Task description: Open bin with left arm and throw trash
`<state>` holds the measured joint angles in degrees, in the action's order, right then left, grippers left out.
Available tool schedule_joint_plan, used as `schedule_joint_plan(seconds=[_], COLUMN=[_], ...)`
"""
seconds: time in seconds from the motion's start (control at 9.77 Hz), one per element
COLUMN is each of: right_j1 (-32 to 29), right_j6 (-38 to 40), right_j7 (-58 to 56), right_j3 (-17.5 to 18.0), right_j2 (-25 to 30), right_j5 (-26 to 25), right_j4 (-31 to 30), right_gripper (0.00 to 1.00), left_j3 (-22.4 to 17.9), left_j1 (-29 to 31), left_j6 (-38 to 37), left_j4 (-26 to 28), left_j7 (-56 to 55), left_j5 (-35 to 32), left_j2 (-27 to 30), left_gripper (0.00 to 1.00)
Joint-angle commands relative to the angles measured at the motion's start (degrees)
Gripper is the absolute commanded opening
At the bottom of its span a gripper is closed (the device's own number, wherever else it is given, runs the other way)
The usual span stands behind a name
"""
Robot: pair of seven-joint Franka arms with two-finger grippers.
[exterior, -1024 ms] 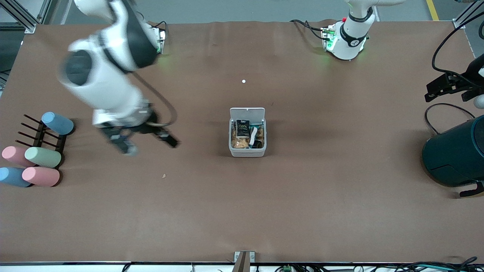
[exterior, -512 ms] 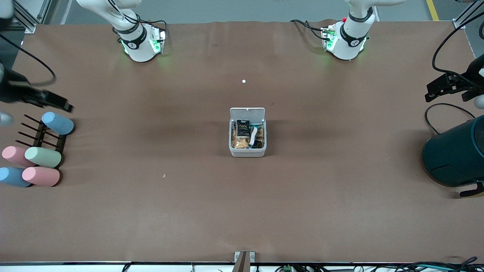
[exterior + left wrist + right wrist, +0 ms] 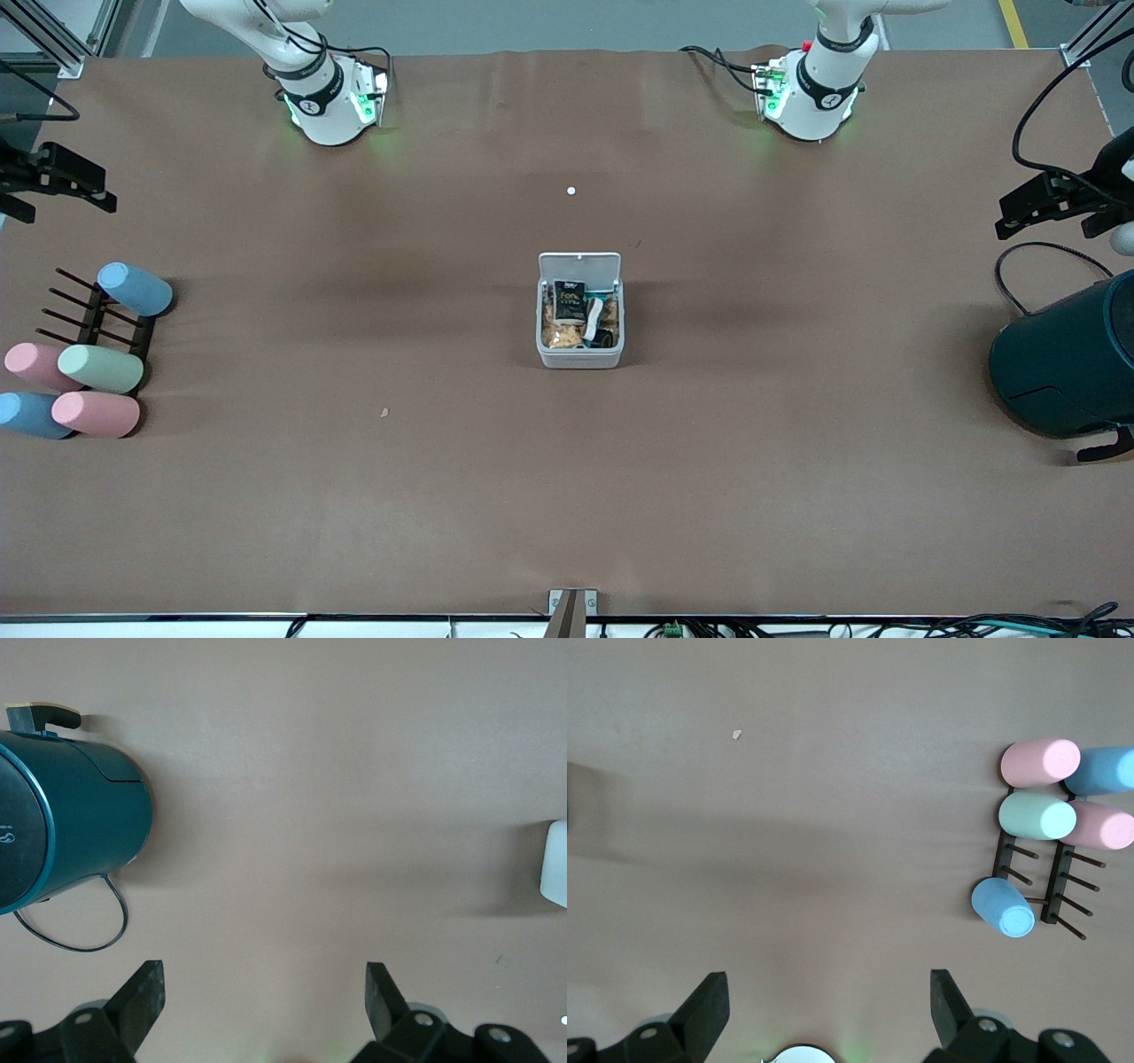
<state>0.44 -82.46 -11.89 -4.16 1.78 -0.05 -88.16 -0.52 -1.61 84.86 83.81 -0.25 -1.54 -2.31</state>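
Note:
A white box stands at the table's middle with its white lid (image 3: 579, 266) hinged up. Inside lie the black snack wrapper (image 3: 569, 299), the whitish strip (image 3: 593, 316) and the black tape ring (image 3: 604, 337). My left gripper (image 3: 1001, 217) hangs open and empty over the left arm's end of the table, above the teal bin. It also shows open in the left wrist view (image 3: 261, 1001), where a corner of the box (image 3: 556, 864) appears. My right gripper (image 3: 66, 199) hangs open and empty at the right arm's end, and also shows open in the right wrist view (image 3: 824, 1005).
The large dark teal bin (image 3: 1067, 363) with a cable lies at the left arm's end. A dark rack (image 3: 97, 323) with several pastel cylinders (image 3: 99, 368) sits at the right arm's end. A small crumb (image 3: 384, 412) and a white dot (image 3: 570, 190) lie on the brown table.
My right arm has swung from over the table between the rack and the box out to the right arm's end. The left arm and the bin have not moved.

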Motion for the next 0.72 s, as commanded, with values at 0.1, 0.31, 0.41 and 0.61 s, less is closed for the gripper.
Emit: schedule_joint_plan(seconds=[0.1,0.31,0.41,0.61], right_j1=[0.4,0.3,0.3,0.3], right_j6=[-3.2,-3.4,-3.4,-3.3], right_j7=[-0.9,-0.2,0.3,7.0], right_j3=[0.7,0.6,0.6,0.6], right_j2=[-0.5,-0.6,-1.2,-1.3], right_j5=[-1.5,-1.6,-1.4,-0.5], right_j4=[-0.5,-0.4,0.3,1.5], right_gripper=[1.00,1.00,1.00,1.00], left_j3=[0.1,0.1,0.1,0.1], left_j1=[0.1,0.1,0.1,0.0], left_j6=[0.3,0.3,0.3,0.3], left_j4=[-0.1,-0.1,-0.1,-0.1], left_j7=[0.0,0.2,0.2,0.2], left_j5=[-0.1,0.0,-0.2,-0.3], left_j2=[0.3,-0.3,-0.3,-0.3], left_gripper=[1.00,1.00,1.00,1.00])
